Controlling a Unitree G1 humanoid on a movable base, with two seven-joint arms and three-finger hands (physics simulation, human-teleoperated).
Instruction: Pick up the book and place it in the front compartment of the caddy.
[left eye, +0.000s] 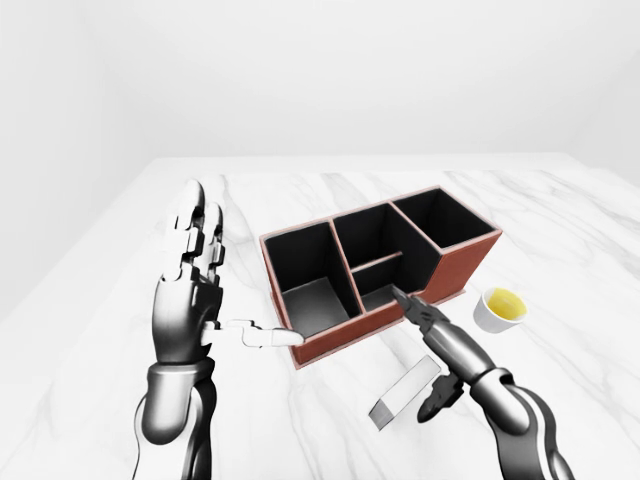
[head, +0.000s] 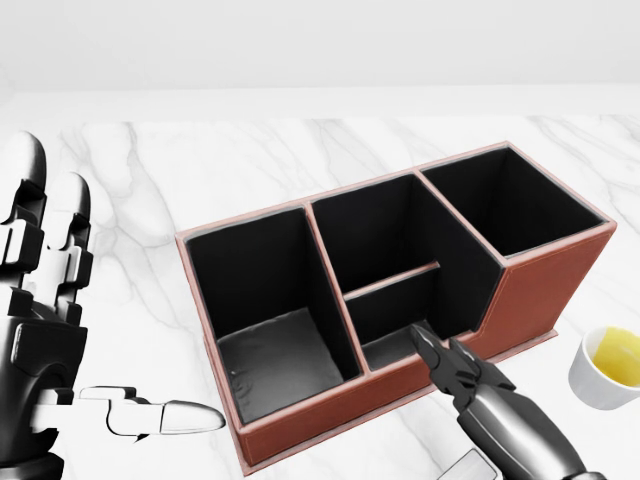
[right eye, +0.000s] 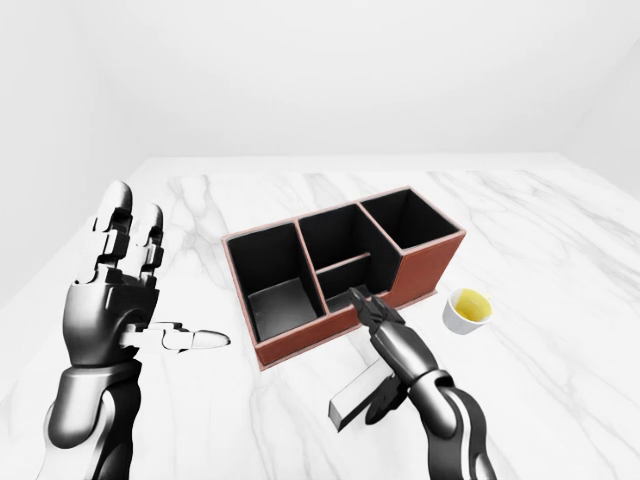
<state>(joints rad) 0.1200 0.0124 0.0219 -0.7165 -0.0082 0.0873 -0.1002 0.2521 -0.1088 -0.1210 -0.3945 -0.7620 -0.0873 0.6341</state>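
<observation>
counter (left eye: 120, 300): white marble, plenty of open room on every side.
caddy (left eye: 455, 262): stiff walls, all compartments empty.
book (left eye: 405, 392): on counter, just below caddy; looks light, rigid, slick; I'd pinch across its long edges.
right robot hand (left eye: 435, 355): fingers above book, not clamped.
left robot hand (left eye: 190, 285): spread, idle.

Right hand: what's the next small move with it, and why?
Probably lower and curl the right hand around the book. The book lies flat on the marble table below the caddy in the left-eye view, and the hand sits over it with fingers extended, thumb beside it, not clearly gripping.
</observation>
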